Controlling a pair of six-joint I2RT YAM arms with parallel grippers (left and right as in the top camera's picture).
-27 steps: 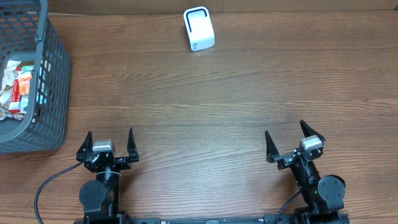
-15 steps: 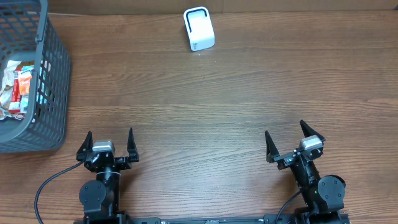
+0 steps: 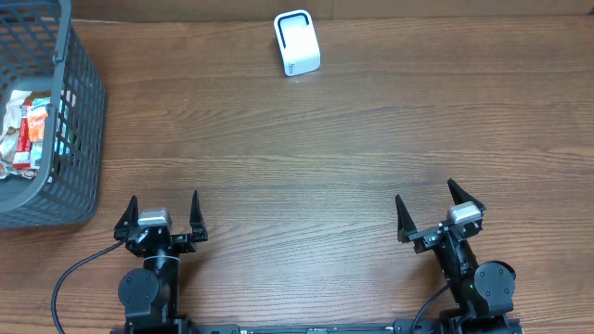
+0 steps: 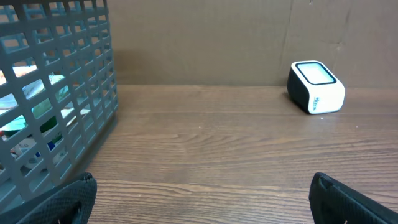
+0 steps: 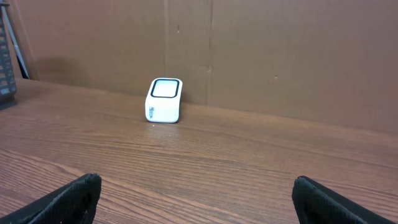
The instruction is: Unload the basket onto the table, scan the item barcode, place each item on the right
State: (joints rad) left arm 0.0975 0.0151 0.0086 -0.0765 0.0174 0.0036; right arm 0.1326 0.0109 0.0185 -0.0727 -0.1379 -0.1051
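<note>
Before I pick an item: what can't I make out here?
Packets in the basket: overhead, cut off by the left edge, too small for any barcode.
Same packets, left wrist: screened by the basket mesh.
Scanner label: right wrist, too small to read.

the overhead view looks straight down from high above the brown wood-grain table (image 3: 306, 158), taking in the grey plastic lattice basket (image 3: 79, 111) at its left edge and the small white box-shaped scanner (image 3: 297, 44) at top centre. the left wrist view sits low over the near side of the table and faces level toward the brown cardboard back wall (image 4: 199, 37), with the basket close on its left and the scanner far off at right. the right wrist view faces the same way from the other side, the scanner left of centre; all three share the scanner.
</note>
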